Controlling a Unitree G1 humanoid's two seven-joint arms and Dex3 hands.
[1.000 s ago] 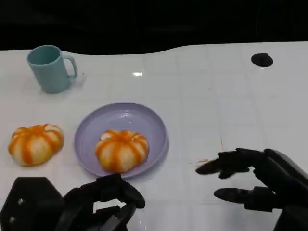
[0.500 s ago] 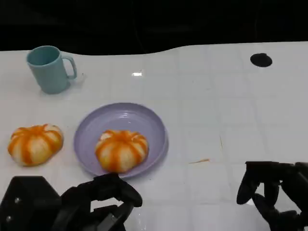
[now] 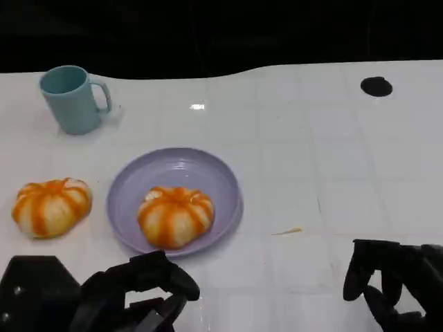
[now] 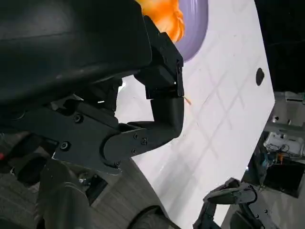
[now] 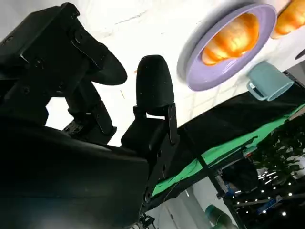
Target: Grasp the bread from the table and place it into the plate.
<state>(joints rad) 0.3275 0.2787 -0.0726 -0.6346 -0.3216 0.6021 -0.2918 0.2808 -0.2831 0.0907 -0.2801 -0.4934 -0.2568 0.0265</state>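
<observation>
Bread (image 3: 175,216) on purple plate (image 3: 133,181), white tiled table (image 3: 311,152); both hands empty, fingers curled; dark backdrop.

Light: bright, even, from overhead.
Glare: small spot on the table (image 3: 198,106), well beyond both hands.
Background: dark.
Focus: slightly soft.
</observation>
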